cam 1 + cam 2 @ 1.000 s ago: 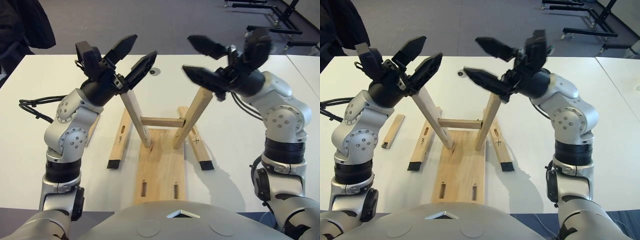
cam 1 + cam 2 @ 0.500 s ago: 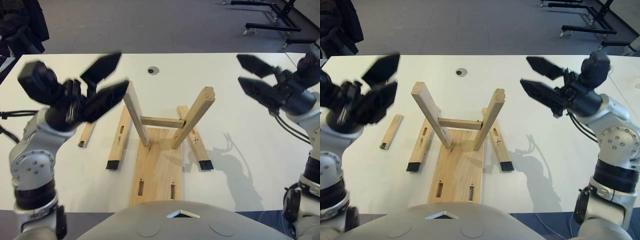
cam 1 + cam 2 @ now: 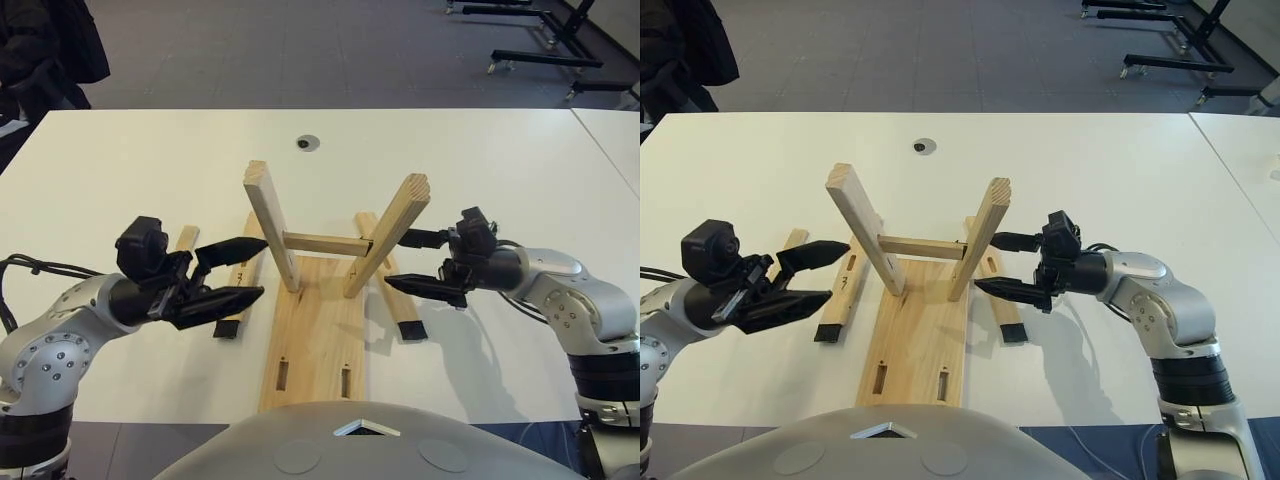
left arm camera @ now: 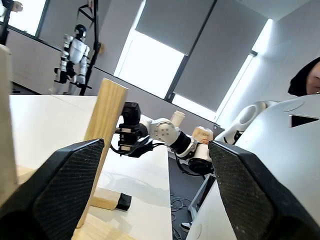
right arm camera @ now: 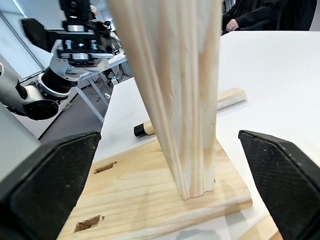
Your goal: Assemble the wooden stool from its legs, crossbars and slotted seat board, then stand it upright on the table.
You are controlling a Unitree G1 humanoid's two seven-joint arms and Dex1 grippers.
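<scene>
Left eye view: the seat board (image 3: 315, 345) lies flat, two upright legs (image 3: 270, 225) slotted into its far end, a crossbar (image 3: 325, 243) joining them. Your left gripper (image 3: 262, 267) and right gripper (image 3: 395, 260) flank them, both spread wide. Right wrist view: the nearer leg (image 5: 175, 90) stands centred between your fingers (image 5: 45, 175), so close low and squarely, avoiding any tilt in its slot.

Colour log: pale wood, black, white.
We record the seat board (image 3: 315, 330) light tan with dark slots, upright legs (image 3: 403, 312) pale with bare ends, surface (image 3: 120, 180) white, left gripper (image 3: 263, 267) and right gripper (image 3: 393, 260) black.
</scene>
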